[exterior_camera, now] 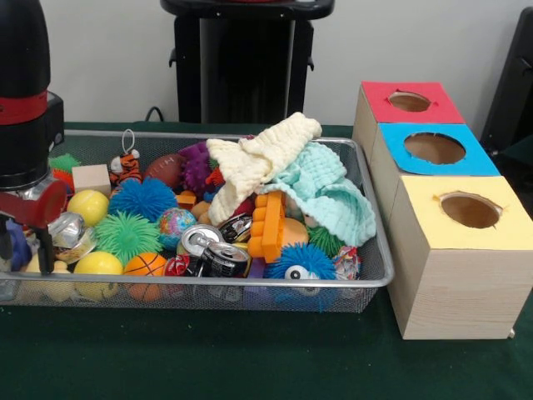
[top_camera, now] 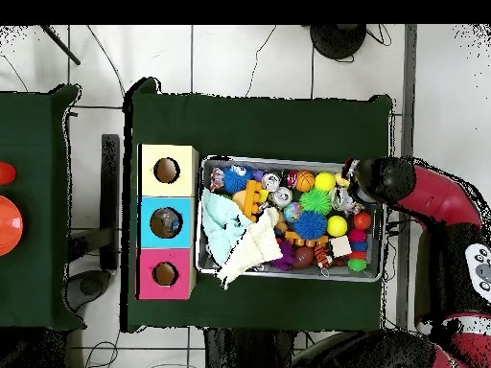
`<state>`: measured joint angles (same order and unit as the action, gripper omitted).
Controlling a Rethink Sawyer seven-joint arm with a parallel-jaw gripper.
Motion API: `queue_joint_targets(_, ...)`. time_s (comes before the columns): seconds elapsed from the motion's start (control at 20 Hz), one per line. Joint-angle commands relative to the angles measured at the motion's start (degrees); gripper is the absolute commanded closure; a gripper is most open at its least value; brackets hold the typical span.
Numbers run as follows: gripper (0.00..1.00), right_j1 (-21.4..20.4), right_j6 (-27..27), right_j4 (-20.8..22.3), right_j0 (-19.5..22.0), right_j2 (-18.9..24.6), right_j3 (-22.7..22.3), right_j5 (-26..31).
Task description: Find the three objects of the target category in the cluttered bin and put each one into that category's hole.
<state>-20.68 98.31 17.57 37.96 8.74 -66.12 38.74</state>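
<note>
Bin (exterior_camera: 366,279) sits left of the three hole boxes (exterior_camera: 454,221), packed with balls, cans and cloths; target category unclear. Gripper (exterior_camera: 25,237) is down at the bin's left end, open and empty. Search step; next needs a pick

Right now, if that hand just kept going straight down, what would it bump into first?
Probably the purple toy or the pale yellow lumpy toy in the bin's end, just below the hand; depth is unclear, so the crumpled silver wrapper beside it might come first.
</note>
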Motion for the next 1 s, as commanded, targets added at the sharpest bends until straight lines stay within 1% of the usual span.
queue_joint_targets(0.05, 0.00, 2.2, 2.5, 2.2, -1.0, 0.7, -9.3, -3.8)
queue_joint_targets(0.15, 0.00, 2.1, 0.1, 1.8, 0.6, 2.0, -10.4, -3.3)
queue_joint_targets(0.25, 0.00, 2.0, -1.1, 1.7, 1.0, 2.3, -10.6, -2.2)
queue_joint_targets(0.35, 0.00, 2.1, -4.0, 1.4, 1.4, 2.7, -9.9, 2.3)
queue_joint_targets(0.4, 0.00, 2.2, -5.7, 1.2, 1.5, 2.8, -9.1, 5.6)
queue_joint_targets(0.45, 0.00, 2.0, -6.6, 1.4, 1.3, 2.3, -8.5, 7.9)
queue_joint_targets(0.6, 0.00, 1.5, -6.9, 2.2, -0.2, 0.2, -6.7, 13.0)
queue_joint_targets(0.7, 0.00, 1.4, -7.2, 2.5, -0.5, -0.3, -6.0, 15.3)
queue_joint_targets(0.85, 0.00, 1.5, -6.3, 3.3, -1.3, -1.0, -4.5, 16.4)
queue_joint_targets(1.0, 0.00, 2.1, -7.1, 4.0, -1.0, -0.8, -2.6, 17.0)
